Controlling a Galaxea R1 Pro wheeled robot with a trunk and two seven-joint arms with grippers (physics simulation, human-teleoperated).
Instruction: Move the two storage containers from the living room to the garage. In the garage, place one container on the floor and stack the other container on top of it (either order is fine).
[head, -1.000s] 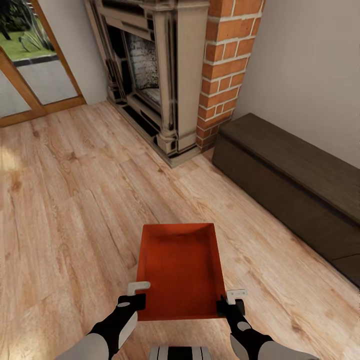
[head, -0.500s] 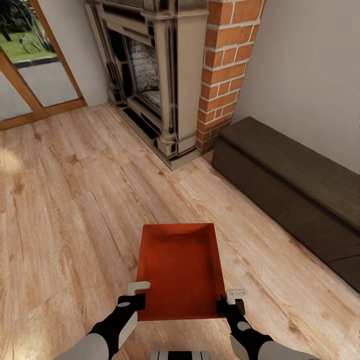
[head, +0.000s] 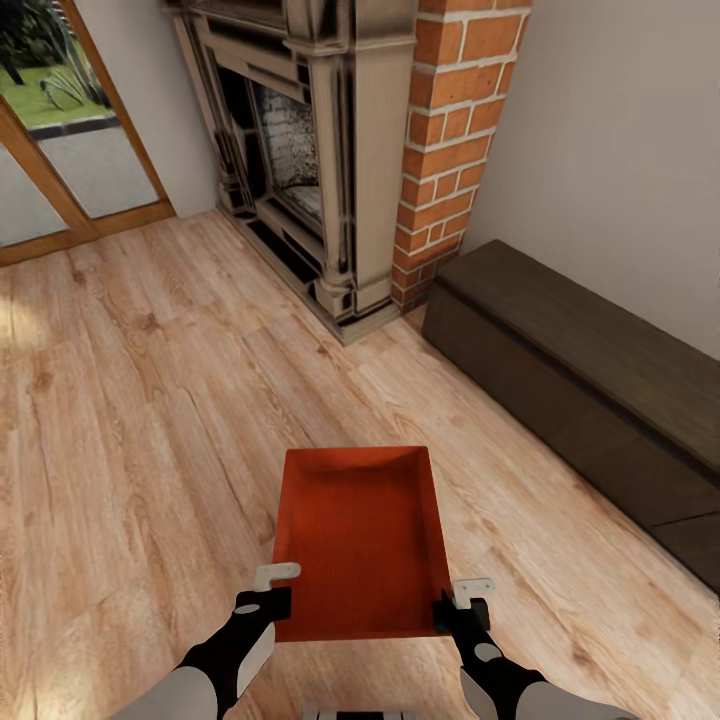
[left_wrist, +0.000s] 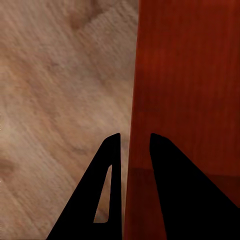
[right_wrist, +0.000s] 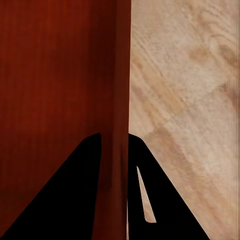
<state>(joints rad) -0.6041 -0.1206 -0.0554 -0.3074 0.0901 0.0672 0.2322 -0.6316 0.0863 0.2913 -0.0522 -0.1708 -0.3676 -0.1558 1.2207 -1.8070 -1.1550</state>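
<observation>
Bin held level above wood floor, near fireplace. Left gripper clamped narrow on left wall; right gripper likewise on right wall.

Your head camera looked forward and down from above both arms, taking in the storage container held before you, the wood plank floor and the brick fireplace beyond the container. Each wrist camera sat very close, looking along its tool's fingers at one side wall of that container, with plank floor just beside it. All three views shared the container and the floor.
</observation>
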